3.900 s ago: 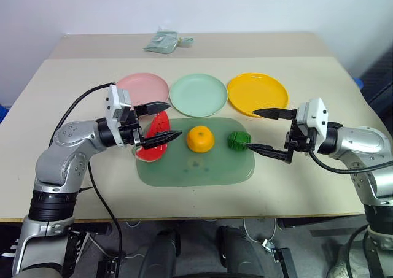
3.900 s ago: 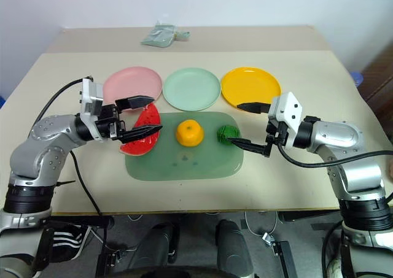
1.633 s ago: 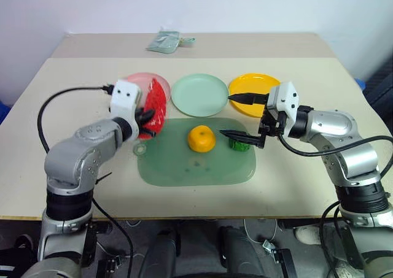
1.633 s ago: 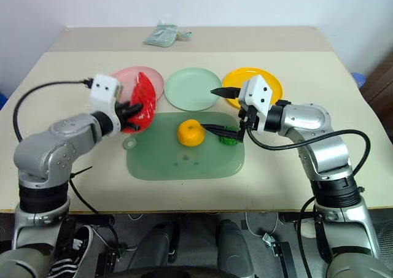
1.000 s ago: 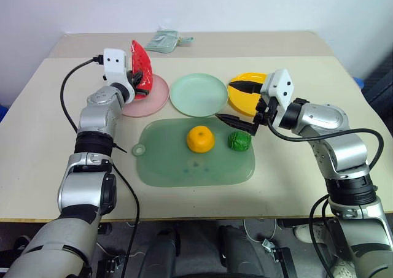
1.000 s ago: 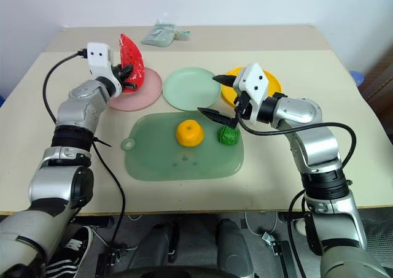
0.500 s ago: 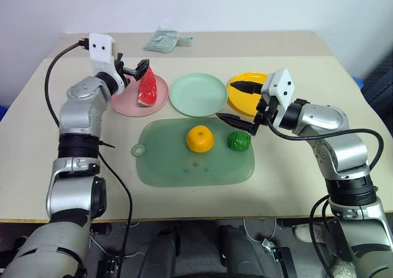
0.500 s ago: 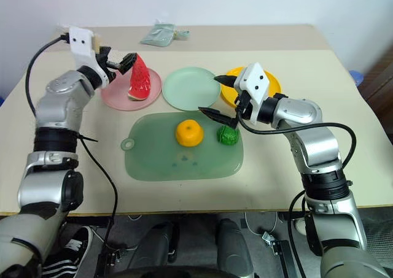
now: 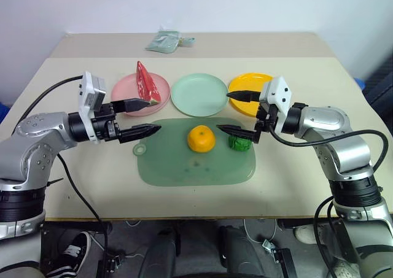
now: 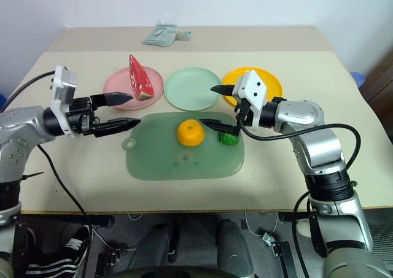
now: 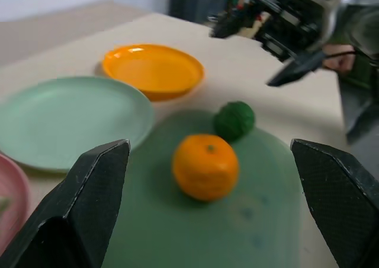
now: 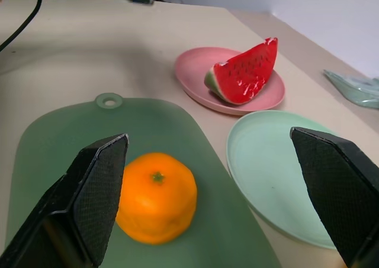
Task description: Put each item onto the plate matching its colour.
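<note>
The red watermelon wedge [image 9: 145, 83] stands on the pink plate [image 9: 124, 92]. The mint plate [image 9: 198, 94] and the yellow plate [image 9: 253, 83] are bare. On the green mat [image 9: 184, 164] sit the orange [image 9: 201, 138] and, to its right, the bumpy green ball [image 9: 240, 143]. My left gripper [image 9: 155, 115] is open and empty at the mat's left end, pointing right, clear of the wedge. My right gripper [image 9: 223, 112] is open too and points left. Its lower finger passes just over the green ball. The right wrist view looks past the orange [image 12: 157, 197] to the wedge [image 12: 243, 73].
A pale green cloth pouch [image 9: 164, 42] lies at the back of the table. The mat has a small ring tab [image 9: 140, 149] at its left end, under my left gripper. Bare tabletop lies left, right and in front of the mat.
My left gripper opened and left the watermelon wedge on the pink plate. It then drew back to the mat's left end. The right gripper has moved a little to the left.
</note>
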You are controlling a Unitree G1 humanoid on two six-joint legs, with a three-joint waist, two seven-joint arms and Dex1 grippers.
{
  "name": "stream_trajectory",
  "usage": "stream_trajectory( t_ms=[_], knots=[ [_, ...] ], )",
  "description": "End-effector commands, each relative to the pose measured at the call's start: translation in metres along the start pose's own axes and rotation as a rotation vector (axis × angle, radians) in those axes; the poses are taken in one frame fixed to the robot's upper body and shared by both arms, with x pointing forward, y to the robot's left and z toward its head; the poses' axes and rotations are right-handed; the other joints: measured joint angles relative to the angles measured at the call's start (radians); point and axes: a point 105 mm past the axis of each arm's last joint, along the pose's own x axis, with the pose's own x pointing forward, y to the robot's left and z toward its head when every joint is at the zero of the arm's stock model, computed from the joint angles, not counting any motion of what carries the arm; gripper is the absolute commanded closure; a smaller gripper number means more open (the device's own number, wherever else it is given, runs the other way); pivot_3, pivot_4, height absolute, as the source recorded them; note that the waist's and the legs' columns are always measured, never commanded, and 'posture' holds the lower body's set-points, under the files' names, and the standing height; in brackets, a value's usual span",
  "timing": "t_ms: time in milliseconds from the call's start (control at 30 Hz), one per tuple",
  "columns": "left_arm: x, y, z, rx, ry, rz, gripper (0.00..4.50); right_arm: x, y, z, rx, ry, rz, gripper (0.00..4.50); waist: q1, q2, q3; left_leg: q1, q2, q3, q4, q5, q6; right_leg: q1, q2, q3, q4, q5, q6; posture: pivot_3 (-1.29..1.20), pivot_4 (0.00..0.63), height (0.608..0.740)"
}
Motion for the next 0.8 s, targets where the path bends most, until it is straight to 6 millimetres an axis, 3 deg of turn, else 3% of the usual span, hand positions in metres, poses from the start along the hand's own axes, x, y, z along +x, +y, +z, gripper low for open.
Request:
stream_trajectory(
  t_ms=[33,167,300,600,800],
  knots=[
    [-0.002,-0.009,0.009,0.093,-0.022,-0.021,0.05,0.012,0.013,0.006,-0.03,-0.001,0.045,0.0,-0.001,0.0,0.0,0.0,0.0,0.0,0.0,0.0,0.0,0.0,0.0,0.0,0.0,0.0,0.0,0.0,0.15,0.738],
    [-0.012,-0.01,0.013,0.19,-0.078,-0.036,0.05,0.023,0.005,-0.011,0.001,0.122,-0.013,0.0,-0.001,0.0,0.0,0.0,0.0,0.0,0.0,0.0,0.0,0.0,0.0,0.0,0.0,0.0,0.0,0.0,0.15,0.738],
    [-0.028,-0.015,-0.001,0.209,-0.011,-0.057,0.05,0.033,0.017,-0.006,0.073,0.166,0.052,0.0,-0.004,0.0,0.0,0.0,0.0,0.0,-0.001,0.0,0.0,-0.001,0.0,0.0,0.0,0.0,0.0,0.0,0.15,0.738],
    [-0.026,-0.015,-0.01,0.21,-0.026,-0.048,0.05,0.055,0.023,-0.023,0.114,0.28,0.11,0.0,0.0,0.0,0.0,0.0,0.0,0.0,0.0,0.0,0.0,-0.001,0.0,0.0,0.0,0.0,0.0,0.0,0.15,0.738],
    [-0.028,-0.017,-0.014,0.2,-0.04,-0.042,0.05,0.07,0.016,-0.043,0.103,0.354,0.053,0.0,-0.005,0.0,0.0,0.0,0.0,0.0,-0.001,0.0,0.0,-0.001,0.0,0.0,0.0,0.0,0.0,0.0,0.15,0.738]
  ],
)
